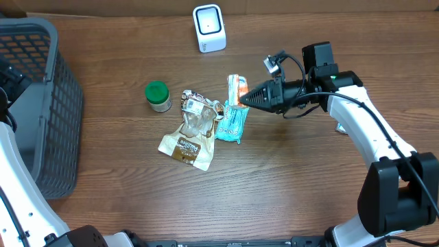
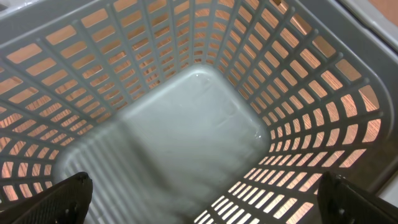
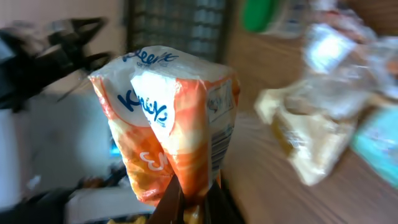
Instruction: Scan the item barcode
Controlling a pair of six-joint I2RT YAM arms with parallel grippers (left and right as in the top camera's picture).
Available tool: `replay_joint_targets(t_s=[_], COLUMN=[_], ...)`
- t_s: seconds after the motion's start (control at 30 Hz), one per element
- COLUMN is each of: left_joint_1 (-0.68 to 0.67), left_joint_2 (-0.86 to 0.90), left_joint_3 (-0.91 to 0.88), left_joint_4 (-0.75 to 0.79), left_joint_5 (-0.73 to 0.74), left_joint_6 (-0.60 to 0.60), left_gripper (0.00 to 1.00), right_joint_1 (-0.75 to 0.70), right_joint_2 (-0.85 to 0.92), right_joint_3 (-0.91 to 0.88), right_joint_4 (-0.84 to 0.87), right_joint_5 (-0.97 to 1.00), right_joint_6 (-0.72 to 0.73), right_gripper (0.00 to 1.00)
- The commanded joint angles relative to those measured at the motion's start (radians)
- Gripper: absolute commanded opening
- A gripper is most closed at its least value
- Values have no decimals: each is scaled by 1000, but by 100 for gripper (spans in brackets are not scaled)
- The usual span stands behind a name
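A: What's on the counter (image 1: 309,199)?

B: Biggest first: a grey basket (image 1: 41,103) at the left edge. It's empty; the left wrist view shows its bare bottom. The left hand (image 2: 205,205) hangs over it, spread and holding nothing, probably parked clear.

A: And the item?

B: Mid-counter lie a brown pouch (image 1: 188,134) and a teal packet (image 1: 232,125). Just above the packet, the right hand (image 1: 243,99) is pinching a tissue pack (image 3: 174,118) by one end, lifted. Gripped there, its barcode (image 3: 217,146) is left uncovered.

A: The scanner?

B: The scanner (image 1: 208,27) stands well apart at the far edge. A green-lidded jar (image 1: 158,96) sits closed, contents unclear.
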Motion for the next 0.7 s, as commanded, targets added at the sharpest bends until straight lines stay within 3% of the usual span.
replay_joint_targets(t_s=[0.0, 0.33, 0.53, 0.67], left_joint_1=[4, 4, 4, 4], left_joint_2=[4, 4, 4, 4], left_joint_3=[19, 19, 19, 19], left_joint_4=[3, 3, 3, 3], left_joint_5=[4, 4, 4, 4], left_joint_6=[-21, -21, -21, -21], left_gripper=[100, 100, 100, 100], right_joint_1=[20, 77, 182, 229], right_joint_2=[-21, -21, -15, 18], right_joint_3=[21, 21, 35, 48], right_joint_4=[-71, -239, -351, -368], right_joint_5=[422, 1290, 1594, 1683], right_joint_6=[59, 283, 378, 378], right_gripper=[4, 4, 4, 4])
